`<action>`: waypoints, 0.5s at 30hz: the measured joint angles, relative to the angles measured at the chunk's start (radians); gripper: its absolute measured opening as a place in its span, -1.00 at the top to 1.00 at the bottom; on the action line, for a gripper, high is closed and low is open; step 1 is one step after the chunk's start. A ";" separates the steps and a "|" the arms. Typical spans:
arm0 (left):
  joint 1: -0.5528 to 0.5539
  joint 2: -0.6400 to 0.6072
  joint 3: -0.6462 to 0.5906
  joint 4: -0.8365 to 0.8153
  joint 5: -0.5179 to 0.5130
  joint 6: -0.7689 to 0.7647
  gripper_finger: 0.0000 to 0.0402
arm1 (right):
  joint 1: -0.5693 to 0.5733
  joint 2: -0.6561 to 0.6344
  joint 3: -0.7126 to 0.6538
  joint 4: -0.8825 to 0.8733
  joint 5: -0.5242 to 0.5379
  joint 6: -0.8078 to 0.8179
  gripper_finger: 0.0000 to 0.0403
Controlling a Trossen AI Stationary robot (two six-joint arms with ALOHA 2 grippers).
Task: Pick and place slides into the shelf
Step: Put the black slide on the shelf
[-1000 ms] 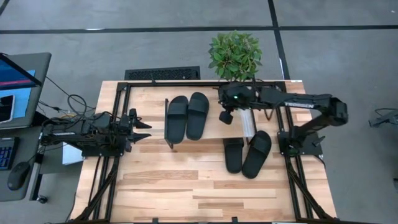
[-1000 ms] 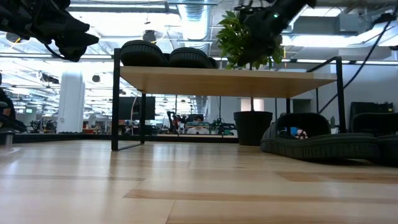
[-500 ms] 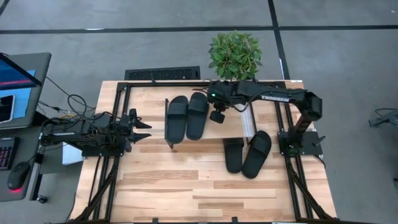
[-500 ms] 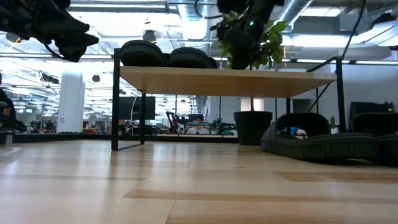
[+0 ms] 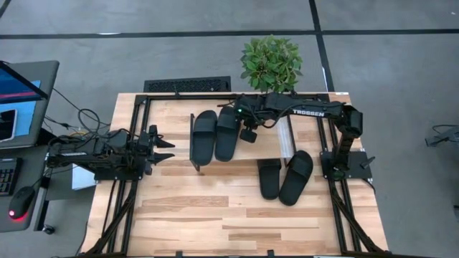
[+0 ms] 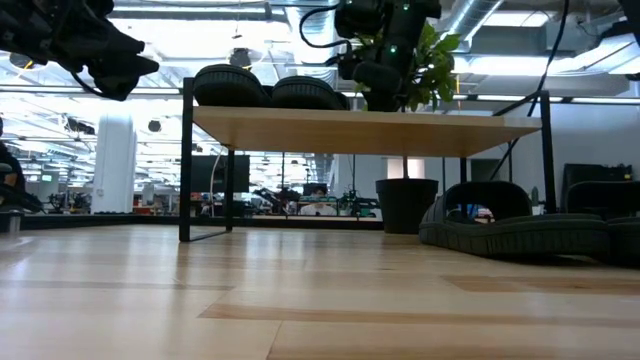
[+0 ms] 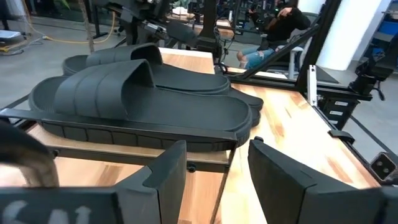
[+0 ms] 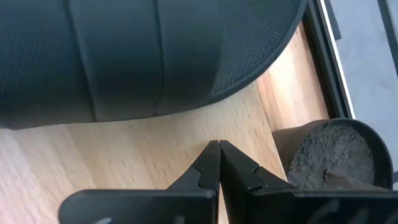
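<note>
Two black slides (image 5: 215, 135) lie side by side, soles down, on the left half of the light-wood shelf (image 5: 272, 147); the low view shows the same slides (image 6: 265, 88) on the shelf (image 6: 360, 128). Two more slides (image 5: 285, 178) lie on the table in front of the shelf's right end. My right gripper (image 5: 247, 134) is shut and points steeply down over the shelf board (image 8: 124, 162), just beside the rounded end of the nearer slide (image 8: 155, 56), touching nothing I can see. My left gripper (image 5: 167, 150) waits open at the table's left side, aimed at the shelf's slides (image 7: 143, 106).
A potted plant (image 5: 271, 63) stands behind the shelf's far edge, and its pot (image 8: 336, 155) is close to my right gripper. Black frame rails (image 5: 122, 193) run along the table's sides. The near half of the tabletop (image 5: 215, 215) is bare wood.
My right gripper has travelled over the shelf toward the table's left, toward the two slides there, sinking slightly and tipping to point more steeply down. It has stayed shut. The slides have not moved.
</note>
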 joint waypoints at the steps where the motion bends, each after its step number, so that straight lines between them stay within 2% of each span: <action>1: 0.000 0.000 0.000 -0.001 -0.006 0.000 0.20 | 0.000 0.000 0.000 0.004 0.000 0.000 1.00; 15: 0.000 0.000 0.000 -0.004 -0.011 0.010 0.20 | 0.017 0.000 0.000 0.061 -0.006 -0.010 1.00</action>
